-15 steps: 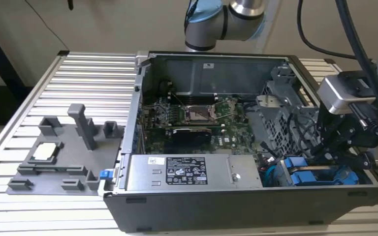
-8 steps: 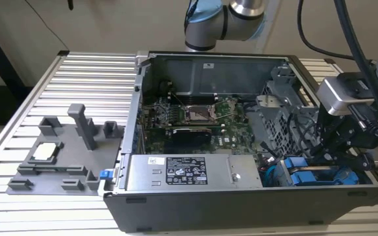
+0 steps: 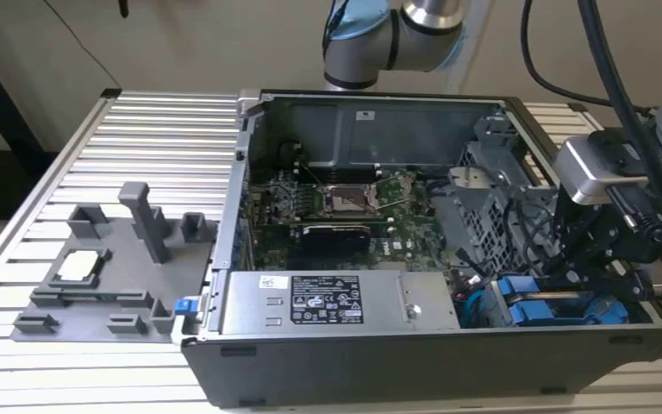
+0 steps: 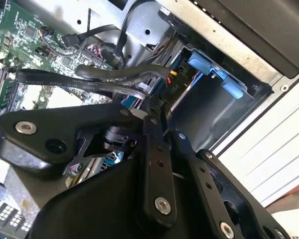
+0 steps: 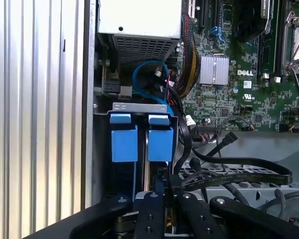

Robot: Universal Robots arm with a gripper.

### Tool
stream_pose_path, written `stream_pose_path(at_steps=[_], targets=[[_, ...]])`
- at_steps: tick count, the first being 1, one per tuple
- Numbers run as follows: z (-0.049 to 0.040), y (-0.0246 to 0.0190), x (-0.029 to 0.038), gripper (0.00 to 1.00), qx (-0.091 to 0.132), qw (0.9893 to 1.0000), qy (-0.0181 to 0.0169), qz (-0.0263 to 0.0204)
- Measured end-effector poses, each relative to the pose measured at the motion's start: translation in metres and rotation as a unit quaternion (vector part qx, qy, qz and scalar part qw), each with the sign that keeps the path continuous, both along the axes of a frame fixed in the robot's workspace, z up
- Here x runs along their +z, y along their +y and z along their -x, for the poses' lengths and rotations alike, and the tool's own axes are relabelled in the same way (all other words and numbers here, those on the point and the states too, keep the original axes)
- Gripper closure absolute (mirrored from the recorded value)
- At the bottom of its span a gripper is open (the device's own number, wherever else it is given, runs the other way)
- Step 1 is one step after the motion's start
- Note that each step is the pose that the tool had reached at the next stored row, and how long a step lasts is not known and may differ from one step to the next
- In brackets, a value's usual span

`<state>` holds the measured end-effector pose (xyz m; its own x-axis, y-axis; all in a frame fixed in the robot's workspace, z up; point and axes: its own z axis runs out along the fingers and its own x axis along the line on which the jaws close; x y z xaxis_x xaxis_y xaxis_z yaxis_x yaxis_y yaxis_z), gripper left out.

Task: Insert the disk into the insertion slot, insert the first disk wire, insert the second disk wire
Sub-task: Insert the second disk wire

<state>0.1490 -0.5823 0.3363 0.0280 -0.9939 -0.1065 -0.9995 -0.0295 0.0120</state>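
Two blue-framed drives (image 5: 123,142) (image 5: 160,142) sit side by side in the grey metal drive cage (image 5: 139,107), at the case's near corner on the exterior view's right (image 3: 544,309). I cannot tell which one is the disk. Each fills its insertion slot. My gripper (image 5: 167,196) reaches into the cage (image 4: 209,107), in line with the drive nearer the motherboard. Its fingers (image 4: 152,129) are shut on the end connector of a flat black disk wire (image 5: 239,175), whose length (image 4: 55,82) trails back over the board. A bundle of coloured power wires (image 4: 172,79) lies beside the fingertips.
The open computer case (image 3: 423,362) lies on a slatted metal table (image 3: 159,138). A grey power-supply box (image 3: 331,302) sits beside the cage, with the green motherboard (image 3: 331,203) behind it. Blue and black cables (image 5: 149,74) loop near the drives. A grey fixture plate (image 3: 113,267) stands at the exterior view's left.
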Motion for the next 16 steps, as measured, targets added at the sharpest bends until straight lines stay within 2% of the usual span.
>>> stream_pose_path(at_steps=[4,6,7,10,12,16], targets=[[0.0000,0.0000,-0.0001,0.84,0.000,1.0000,0.0000,0.0000],[0.0000,0.0000,-0.0003,0.82,0.000,1.0000,0.0001,-0.0002],[0.0000,0.0000,-0.0003,0.76,0.000,1.0000,0.0000,-0.0002],[0.0000,0.0000,-0.0003,0.76,0.000,1.0000,0.0000,-0.0001],[0.0000,0.0000,0.0028,0.76,0.000,1.0000,0.0000,-0.0001],[0.0000,0.0001,0.0155,0.76,0.000,1.0000,0.0000,0.0001]])
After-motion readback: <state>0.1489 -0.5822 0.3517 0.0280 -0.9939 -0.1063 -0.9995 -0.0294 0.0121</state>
